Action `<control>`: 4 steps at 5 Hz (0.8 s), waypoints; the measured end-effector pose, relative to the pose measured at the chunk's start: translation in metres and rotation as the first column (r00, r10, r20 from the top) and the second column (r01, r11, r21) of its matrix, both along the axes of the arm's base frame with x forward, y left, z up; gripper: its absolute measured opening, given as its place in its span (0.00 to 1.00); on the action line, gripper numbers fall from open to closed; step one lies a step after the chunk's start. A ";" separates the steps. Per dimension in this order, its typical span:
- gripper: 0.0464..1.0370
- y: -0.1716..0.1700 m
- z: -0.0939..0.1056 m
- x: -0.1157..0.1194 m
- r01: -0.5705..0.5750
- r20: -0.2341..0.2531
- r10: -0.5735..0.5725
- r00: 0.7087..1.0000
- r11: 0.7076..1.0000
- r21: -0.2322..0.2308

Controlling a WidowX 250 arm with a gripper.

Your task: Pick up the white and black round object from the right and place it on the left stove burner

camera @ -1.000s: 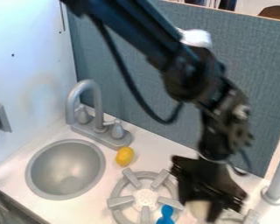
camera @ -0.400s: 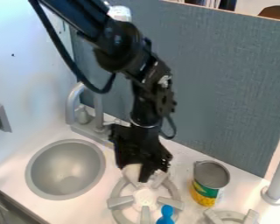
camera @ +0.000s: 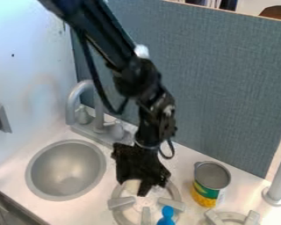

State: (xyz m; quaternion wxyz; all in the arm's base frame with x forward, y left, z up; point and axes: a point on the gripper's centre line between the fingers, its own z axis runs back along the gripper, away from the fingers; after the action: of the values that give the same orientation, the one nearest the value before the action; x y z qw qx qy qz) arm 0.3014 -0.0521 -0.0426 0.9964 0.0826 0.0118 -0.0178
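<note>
Gripper (camera: 135, 188): black, at the lower end of the arm; it hangs over the rear part of the near burner, its tips pointing down.
Jaws: parted by the width of a pale object (camera: 130, 186) and closed on it; a dark finger stands along the object's right side.
Pale object: cream-white, partly hidden by the gripper, held above the rear left part of the near burner; its full shape cannot be told.
Near burner (camera: 121, 202): a grey ring with raised bars, on the counter (camera: 187, 155) between the sink and the can.
Blue object (camera: 167, 212): rounded at its upper end, at the front right part of the near burner.
Can (camera: 212, 176): upright, with a grey metal top and a green and yellow label — right of the near burner, toward the counter's back edge.
Second burner (camera: 229, 215): grey, in front of the can and partly in view.
Sink (camera: 66, 170): a round grey bowl between the counter's front left edge and the faucet (camera: 70, 107).
Faucet: grey, with a curved spout and two handles — by the counter's back left corner.
Post (camera: 280, 180): grey and upright, near the right end of the counter's back edge.
Panel (camera: 225, 88): blue-grey, along the counter's back edge.
</note>
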 end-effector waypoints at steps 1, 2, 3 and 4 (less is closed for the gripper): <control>0.66 -0.013 -0.018 0.007 0.004 0.000 -0.004 1.000 1.000 0.003; 0.66 -0.015 -0.030 0.010 0.004 -0.004 -0.004 1.000 1.000 0.001; 0.66 -0.013 -0.041 0.012 0.000 -0.044 0.001 0.999 1.000 0.026; 0.66 -0.004 -0.045 0.015 -0.031 -0.063 0.033 0.997 0.999 0.038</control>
State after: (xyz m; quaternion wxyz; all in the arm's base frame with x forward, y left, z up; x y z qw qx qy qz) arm 0.3169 -0.0561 -0.0873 0.9939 0.1004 0.0451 -0.0041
